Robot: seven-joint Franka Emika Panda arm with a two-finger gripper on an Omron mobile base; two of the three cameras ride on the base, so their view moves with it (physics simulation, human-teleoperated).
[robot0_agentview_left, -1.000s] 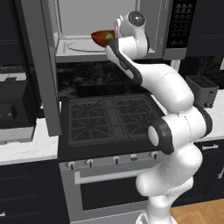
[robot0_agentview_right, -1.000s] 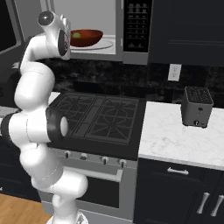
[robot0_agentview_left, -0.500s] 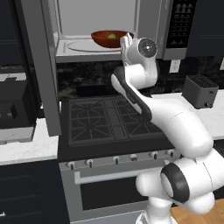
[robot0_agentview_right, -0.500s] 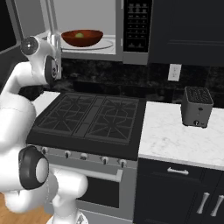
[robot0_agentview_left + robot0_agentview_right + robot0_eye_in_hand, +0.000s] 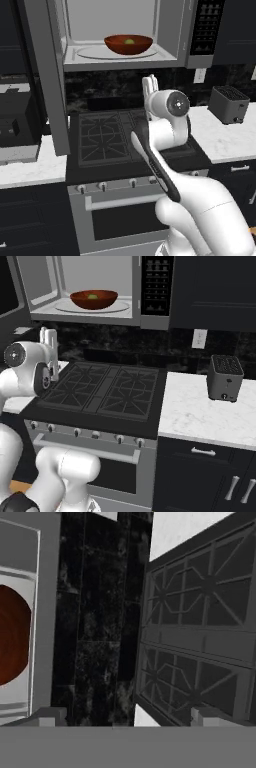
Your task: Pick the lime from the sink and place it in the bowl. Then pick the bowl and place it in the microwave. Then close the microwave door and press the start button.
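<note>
The reddish-brown bowl point(image 5: 128, 44) point(image 5: 94, 299) sits on the glass plate inside the open microwave point(image 5: 120, 57) point(image 5: 85, 311), with the lime point(image 5: 130, 42) point(image 5: 93, 296) resting in it. The microwave door point(image 5: 47, 75) stands swung out to the left. My gripper point(image 5: 148, 86) point(image 5: 47, 338) points forward below the microwave's mouth, near the front edge of the stove, open with nothing between its fingers. In the hand view the gripper point(image 5: 125, 714) faces the dark backsplash, with the bowl point(image 5: 12, 642) at the left edge. The sink is out of view.
A black gas stove point(image 5: 107, 135) point(image 5: 105, 386) lies under the arm. A grey toaster point(image 5: 227, 104) point(image 5: 225, 377) stands on the marble counter point(image 5: 200, 411) to the right. The black button panel point(image 5: 206, 27) point(image 5: 155, 283) is right of the microwave cavity.
The arm has drawn back out of the microwave and dropped lower, still well above the stove. The bowl with the lime stays inside; the gripper remains open.
</note>
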